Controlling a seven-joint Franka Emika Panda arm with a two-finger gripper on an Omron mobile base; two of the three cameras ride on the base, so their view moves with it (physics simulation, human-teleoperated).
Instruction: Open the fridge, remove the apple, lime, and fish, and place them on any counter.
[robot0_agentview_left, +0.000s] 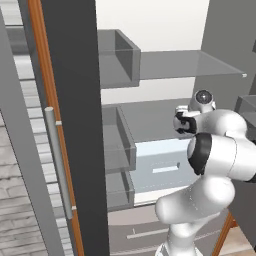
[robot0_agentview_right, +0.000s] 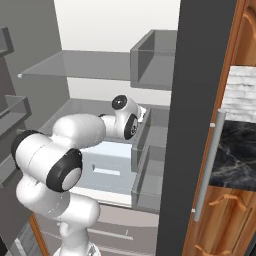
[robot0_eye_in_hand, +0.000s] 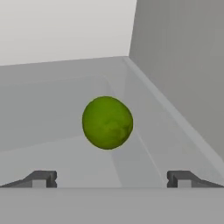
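The tall grey stainless fridge (robot0_agentview_left: 75, 125) stands open, the white arm reaching onto a grey shelf (robot0_eye_in_hand: 52, 127). There the round yellow-green lime (robot0_eye_in_hand: 107, 122) lies straight ahead of the wide-open, empty pincer (robot0_eye_in_hand: 111, 178), centred between its tips.

Grey fridge shelf (robot0_eye_in_hand: 52, 113): 1 lime (robot0_eye_in_hand: 107, 123) resting near right wall.

One lime (robot0_eye_in_hand: 107, 123) – one open fridge (robot0_agentview_left: 165, 65) – two bar handles, one per door
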